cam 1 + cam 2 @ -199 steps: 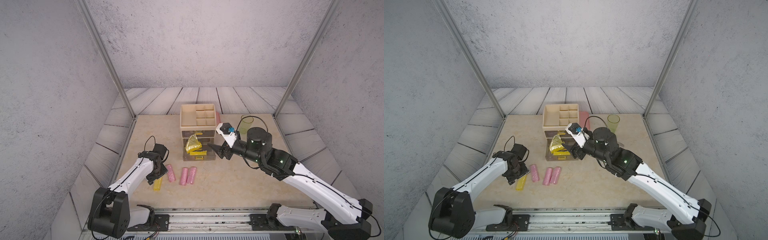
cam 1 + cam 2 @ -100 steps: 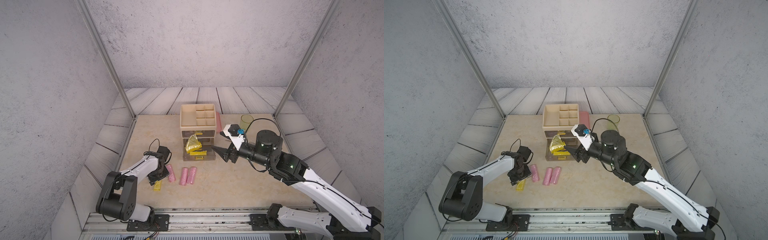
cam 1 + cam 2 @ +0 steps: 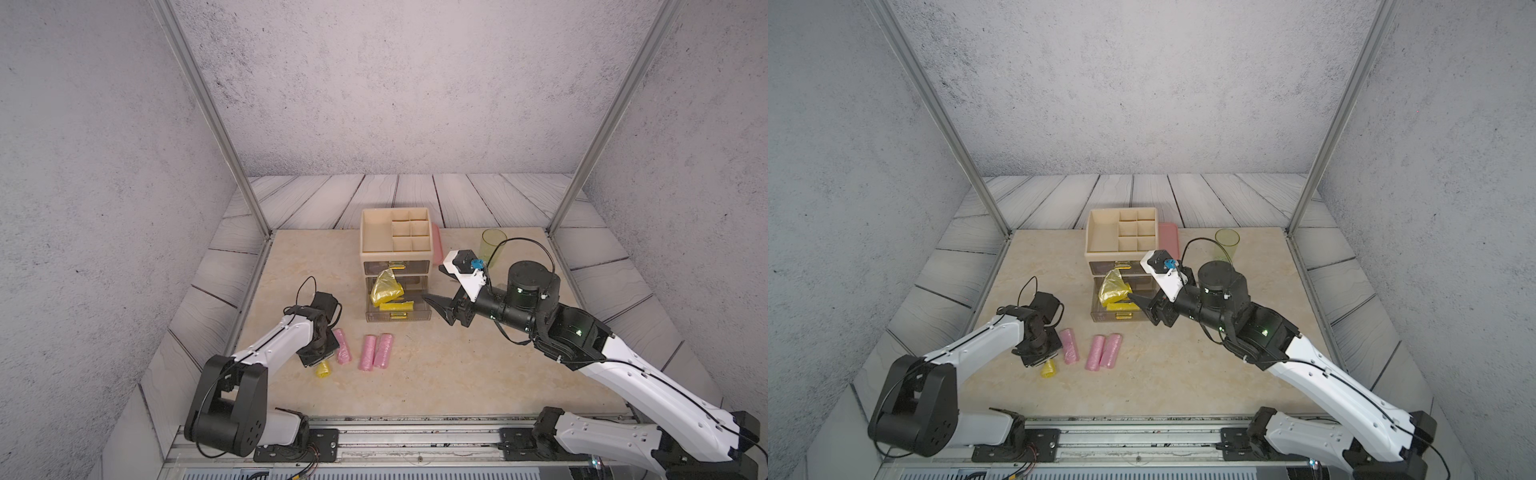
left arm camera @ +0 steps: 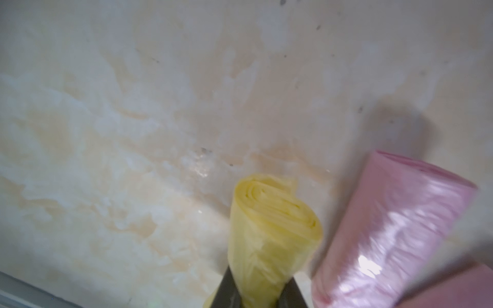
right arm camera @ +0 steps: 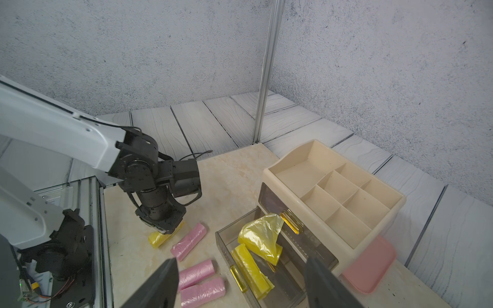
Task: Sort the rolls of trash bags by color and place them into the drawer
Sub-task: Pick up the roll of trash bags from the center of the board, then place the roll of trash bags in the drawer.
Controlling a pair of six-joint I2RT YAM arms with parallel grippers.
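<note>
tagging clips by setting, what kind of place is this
Most likely a robot test cell, not a home: grey textured panels framed by aluminium posts, two robot arms mounted on a metal rail at the front edge of the tabletop, and a drawer organiser with trash-bag rolls staged on it.

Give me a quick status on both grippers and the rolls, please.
Left gripper shut on yellow roll at the table. Right gripper open, empty, at the open drawer. Pink roll close beside the grasp; two more pink rolls clear of it.
</note>
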